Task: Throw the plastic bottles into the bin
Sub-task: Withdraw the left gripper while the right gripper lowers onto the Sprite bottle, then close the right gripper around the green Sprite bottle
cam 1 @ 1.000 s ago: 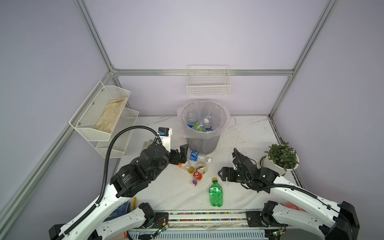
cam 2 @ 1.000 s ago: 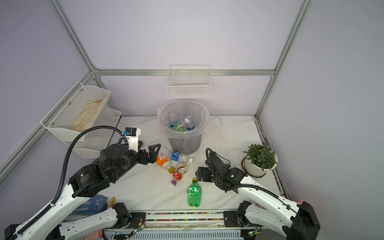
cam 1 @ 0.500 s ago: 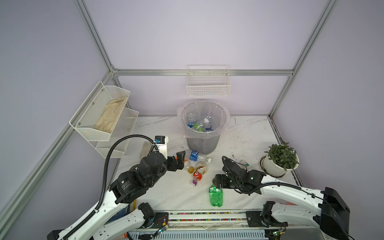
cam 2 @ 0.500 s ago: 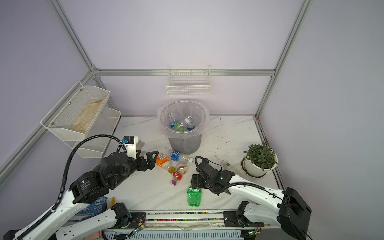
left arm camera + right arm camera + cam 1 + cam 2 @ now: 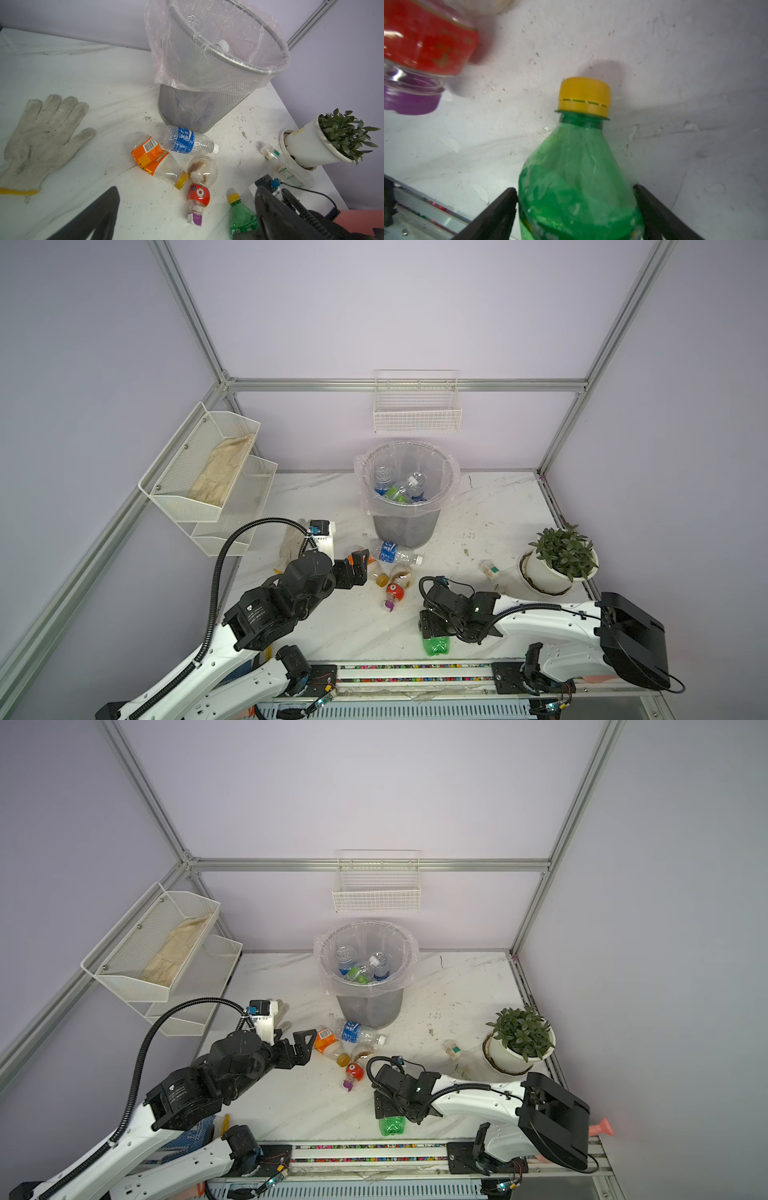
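The grey mesh bin with a clear bag holds several plastic bottles. In front of it lie a blue-labelled bottle, an orange-labelled one, a round clear one and a red-labelled one with a purple cap. Another clear bottle rests by the plant pot. Near the table's front edge lies a green bottle with a yellow cap. My right gripper is open, a finger on each side of its body. Hovering left of the cluster, my left gripper is open and empty.
A white plant pot stands at the right. A dirty white glove lies on the left of the table. White wire baskets hang on the left wall, another above the bin. A rail runs along the front edge.
My right gripper has come forward and down over the green bottle, which now sits between its fingers. My left gripper has drawn back a little from the bin, still open.
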